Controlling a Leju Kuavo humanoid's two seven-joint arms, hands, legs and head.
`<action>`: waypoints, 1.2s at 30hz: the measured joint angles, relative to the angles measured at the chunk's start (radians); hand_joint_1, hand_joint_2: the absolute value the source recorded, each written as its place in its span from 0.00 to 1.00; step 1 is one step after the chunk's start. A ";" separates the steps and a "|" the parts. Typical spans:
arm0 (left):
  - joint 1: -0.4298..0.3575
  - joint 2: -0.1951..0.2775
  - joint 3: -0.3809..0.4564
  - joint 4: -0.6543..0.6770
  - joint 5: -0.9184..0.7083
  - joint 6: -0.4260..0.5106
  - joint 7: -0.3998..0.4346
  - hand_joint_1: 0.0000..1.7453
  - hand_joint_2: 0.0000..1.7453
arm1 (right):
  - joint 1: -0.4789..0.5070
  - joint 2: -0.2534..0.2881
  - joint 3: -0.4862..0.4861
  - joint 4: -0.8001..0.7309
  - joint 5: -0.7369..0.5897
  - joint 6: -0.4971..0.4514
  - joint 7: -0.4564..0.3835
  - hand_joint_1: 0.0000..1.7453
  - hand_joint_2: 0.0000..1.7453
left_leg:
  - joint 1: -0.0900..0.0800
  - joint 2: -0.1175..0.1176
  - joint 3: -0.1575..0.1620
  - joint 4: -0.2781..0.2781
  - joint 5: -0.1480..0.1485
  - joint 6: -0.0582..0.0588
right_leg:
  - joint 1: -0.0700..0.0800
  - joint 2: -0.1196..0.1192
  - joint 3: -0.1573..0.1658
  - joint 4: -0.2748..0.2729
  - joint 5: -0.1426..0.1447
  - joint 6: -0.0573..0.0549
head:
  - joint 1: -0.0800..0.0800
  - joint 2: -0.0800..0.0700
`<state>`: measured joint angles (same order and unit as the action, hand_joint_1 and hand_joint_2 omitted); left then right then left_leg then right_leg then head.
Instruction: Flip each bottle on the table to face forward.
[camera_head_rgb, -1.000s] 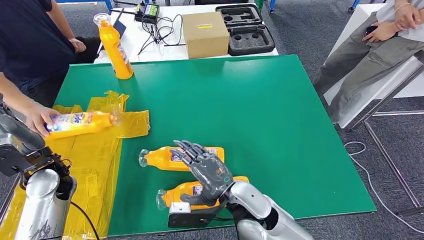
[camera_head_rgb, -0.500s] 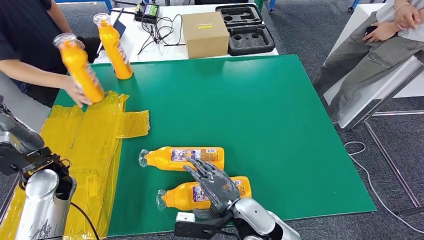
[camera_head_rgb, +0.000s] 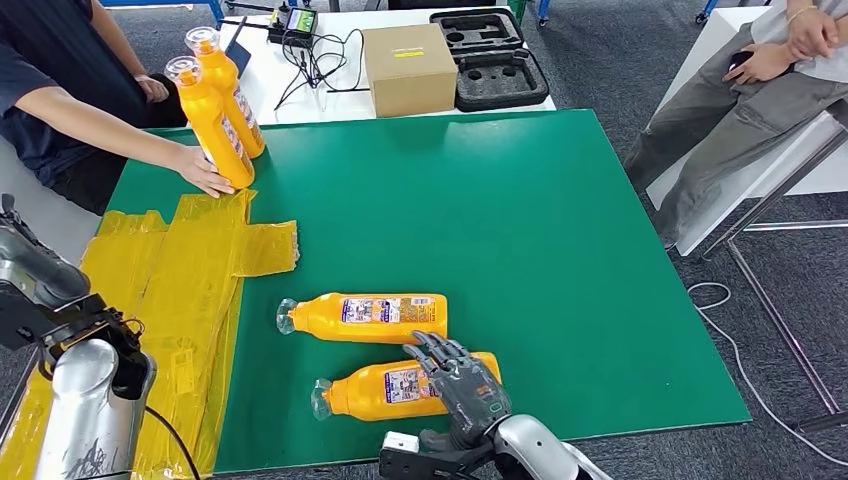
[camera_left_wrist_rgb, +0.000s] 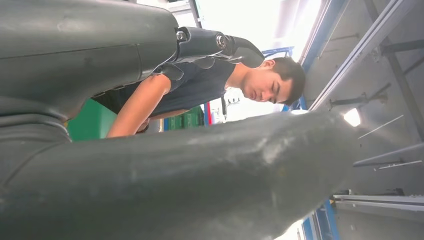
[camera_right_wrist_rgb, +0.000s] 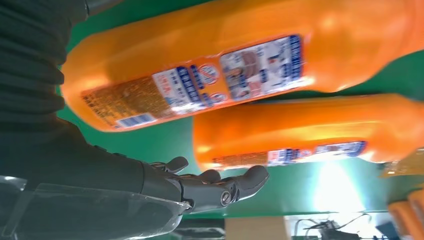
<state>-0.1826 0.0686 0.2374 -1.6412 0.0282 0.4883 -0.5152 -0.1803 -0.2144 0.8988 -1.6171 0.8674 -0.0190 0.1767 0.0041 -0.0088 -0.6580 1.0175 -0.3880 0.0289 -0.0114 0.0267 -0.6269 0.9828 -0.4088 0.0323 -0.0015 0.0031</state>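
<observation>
right hand (camera_head_rgb: 465, 385) hovers spread over the near bottle (camera_head_rgb: 385, 390), lying beside the far bottle (camera_head_rgb: 365, 317) on the green table (camera_head_rgb: 560, 250). left hand (camera_left_wrist_rgb: 150, 165): cannot tell.

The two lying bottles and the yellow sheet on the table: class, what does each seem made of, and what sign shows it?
Near bottle and far bottle: probably glossy orange plastic with a clear neck; highlights shine on their sides, and printed labels look like paper or film. Yellow sheet: likely thin plastic film, judging by its wrinkles and sheen.
</observation>
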 joint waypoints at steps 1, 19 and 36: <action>-0.001 -0.001 0.000 0.000 0.000 -0.002 0.001 0.00 0.00 | -0.001 -0.002 -0.002 0.000 0.007 0.002 0.006 0.00 1.00 | 0.000 0.000 0.000 0.000 0.000 0.000 | 0.000 0.000 0.000 0.000 0.000 0.000 | 0.000 0.000; -0.003 -0.008 0.008 0.004 0.009 -0.002 -0.006 0.00 0.00 | -0.007 -0.008 -0.016 0.048 0.019 0.019 0.015 0.00 1.00 | 0.000 0.000 0.000 0.000 0.000 0.000 | 0.000 0.000 0.000 0.000 0.000 0.000 | 0.000 0.000; -0.014 -0.011 0.020 0.008 0.041 0.002 -0.015 0.00 0.00 | -0.046 0.035 0.000 0.151 0.021 0.119 0.039 0.91 1.00 | 0.000 0.000 0.000 0.000 0.000 0.000 | 0.000 0.000 0.000 0.000 0.000 0.000 | 0.000 0.000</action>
<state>-0.1965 0.0580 0.2575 -1.6327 0.0696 0.4899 -0.5302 -0.2260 -0.1795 0.8987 -1.4664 0.8881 0.0999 0.2159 0.0041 -0.0091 -0.6576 1.0175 -0.3879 0.0289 -0.0115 0.0266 -0.6265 0.9827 -0.4089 0.0322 -0.0015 0.0031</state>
